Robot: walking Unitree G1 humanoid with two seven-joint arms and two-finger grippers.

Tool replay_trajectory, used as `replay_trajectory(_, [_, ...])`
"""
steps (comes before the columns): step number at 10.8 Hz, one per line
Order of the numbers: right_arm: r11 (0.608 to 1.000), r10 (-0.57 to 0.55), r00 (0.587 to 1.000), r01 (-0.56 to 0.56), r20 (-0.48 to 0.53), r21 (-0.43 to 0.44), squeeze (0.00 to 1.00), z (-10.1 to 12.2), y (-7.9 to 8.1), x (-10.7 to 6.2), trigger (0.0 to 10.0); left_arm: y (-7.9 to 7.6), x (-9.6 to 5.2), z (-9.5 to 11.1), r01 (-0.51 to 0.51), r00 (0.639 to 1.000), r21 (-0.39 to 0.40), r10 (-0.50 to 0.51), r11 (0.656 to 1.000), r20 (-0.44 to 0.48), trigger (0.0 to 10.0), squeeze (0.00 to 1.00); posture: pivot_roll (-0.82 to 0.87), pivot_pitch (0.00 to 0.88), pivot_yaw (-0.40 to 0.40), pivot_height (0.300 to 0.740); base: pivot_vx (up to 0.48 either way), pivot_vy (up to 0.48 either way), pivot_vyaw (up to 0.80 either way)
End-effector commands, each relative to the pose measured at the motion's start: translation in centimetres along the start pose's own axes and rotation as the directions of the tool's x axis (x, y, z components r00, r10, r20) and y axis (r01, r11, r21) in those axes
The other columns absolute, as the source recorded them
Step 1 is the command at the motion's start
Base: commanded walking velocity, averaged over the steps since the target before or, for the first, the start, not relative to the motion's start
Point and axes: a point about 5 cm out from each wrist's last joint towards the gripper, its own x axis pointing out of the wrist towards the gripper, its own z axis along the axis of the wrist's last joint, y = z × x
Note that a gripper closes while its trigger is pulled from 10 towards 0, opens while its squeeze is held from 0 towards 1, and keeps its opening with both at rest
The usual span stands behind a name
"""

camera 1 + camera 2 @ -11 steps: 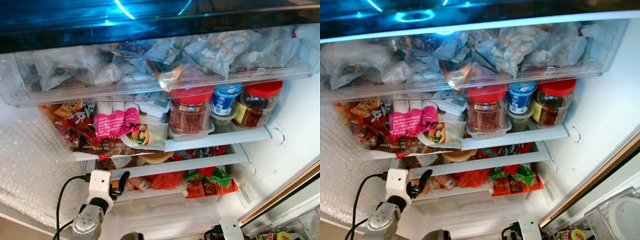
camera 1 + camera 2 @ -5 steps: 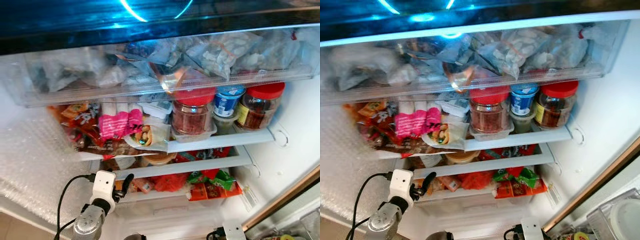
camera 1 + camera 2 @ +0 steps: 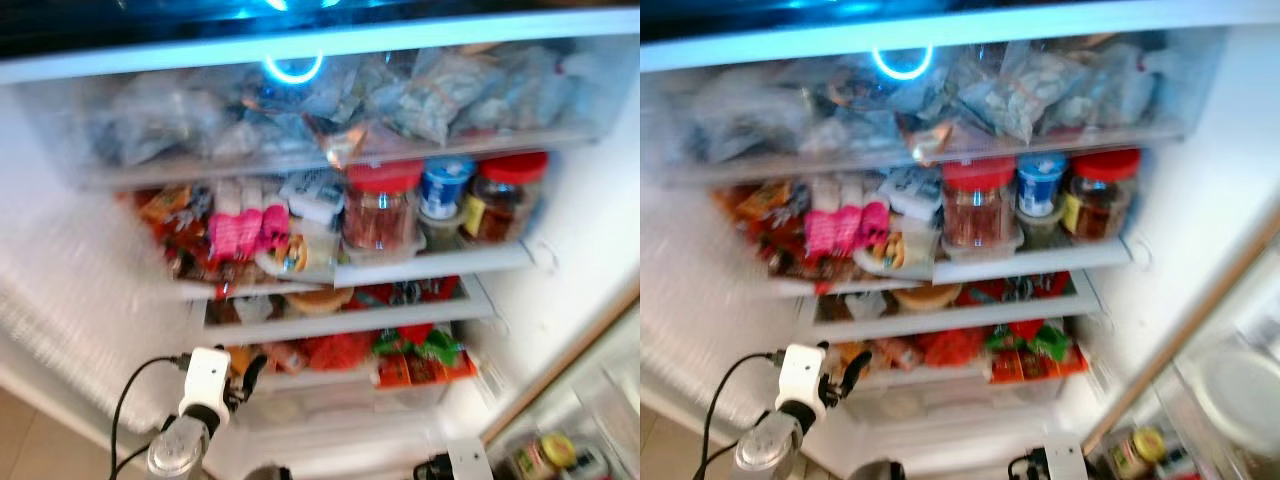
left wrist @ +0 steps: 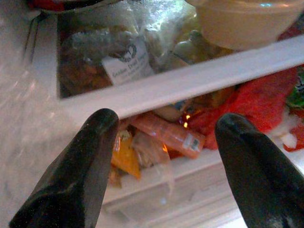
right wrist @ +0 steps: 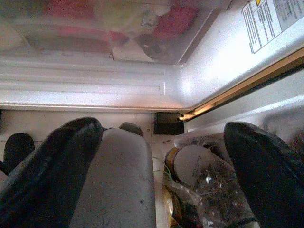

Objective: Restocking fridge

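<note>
Both grippers empty before the packed fridge

Left gripper [image 4: 164, 156] fingers [image 4: 80, 166] spread, holding nothing, aimed at the orange packet [image 4: 166, 135] on the lower shelf [image 3: 345, 325], probably seeking room; right gripper [image 5: 156, 171] released low by the fridge [image 3: 1200, 200] base; red-lidded jars [image 3: 380, 205] crowd the shelf above

I see glossy white plastic fridge shelves [image 3: 420, 268], and at twelve o'clock a clear plastic drawer [image 3: 300, 150] of crinkled film bags. Two red-lidded clear jars [image 3: 380, 205] shine. My left gripper's [image 4: 166, 156] fingers [image 4: 80, 175] look like matt black rubber; its wrist is brushed silver metal.
</note>
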Motion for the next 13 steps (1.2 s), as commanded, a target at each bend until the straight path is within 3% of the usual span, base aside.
replay_trajectory(1, [1.000, 0.022, 0.988, -0.019, -0.154, 0.020, 0.00, -3.9, 0.9, -1.3, 10.0, 0.1, -0.4, -0.7, 0.000, 1.000, -0.001, 0.000, 1.000, -0.025, 10.0, 0.00, -0.07, 0.025, 0.077, 0.651, -0.322, 0.000, 0.00])
replay_trajectory(6, [0.999, 0.027, 0.988, -0.023, -0.151, 0.028, 0.00, -3.7, 0.9, -1.2, 10.0, 0.2, -0.5, -1.1, -0.025, 0.999, -0.017, 0.024, 1.000, -0.042, 10.0, 0.00, -0.07, 0.048, 0.072, 0.651, -0.322, 0.000, 0.00])
replay_trajectory(9, [0.999, 0.031, 0.988, -0.028, -0.148, 0.021, 0.00, -3.5, 0.6, -1.1, 10.0, 1.6, -0.8, -2.6, -0.138, 0.986, -0.095, 0.127, 0.986, -0.112, 10.0, 0.00, -0.08, 0.062, 0.057, 0.651, -0.322, 0.000, 0.00])
replay_trajectory(13, [0.999, 0.037, 0.988, -0.036, -0.150, 0.010, 0.00, -3.5, 0.4, -1.1, 10.0, 1.7, -1.4, -4.0, -0.168, 0.977, -0.114, 0.150, 0.979, -0.152, 10.0, 0.00, -0.07, 0.074, 0.046, 0.651, -0.327, 0.000, 0.00])
